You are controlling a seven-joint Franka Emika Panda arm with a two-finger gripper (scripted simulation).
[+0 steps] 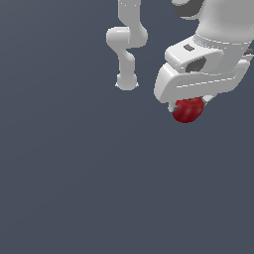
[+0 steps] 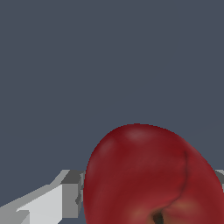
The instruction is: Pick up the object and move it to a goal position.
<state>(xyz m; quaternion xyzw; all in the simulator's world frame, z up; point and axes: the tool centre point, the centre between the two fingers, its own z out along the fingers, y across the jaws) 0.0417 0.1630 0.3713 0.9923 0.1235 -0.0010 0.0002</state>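
Hanging over the plain dark surface (image 1: 74,188), the white arm (image 1: 126,39) carries its end effector (image 1: 190,106) clamped on the red fruit (image 1: 188,110), which bulges below the fingers (image 2: 65,192), so a quick swing toward the goal could probably roll it loose.

Brightness: moderate and even, flat slate-blue backdrop in both views.
Light source: from above; the white arm (image 1: 208,54) is brightest on top, greyer underneath.
Shadows: no cast shadow shows on the backdrop; soft shading under the tool (image 1: 191,101).
Glare: a faint pale sheen at 12 o'clock on the red fruit (image 2: 153,175) in the wrist view.
Sharpness: soft, low-resolution renders with jagged edges.
Distortion: none noticeable at the edges.
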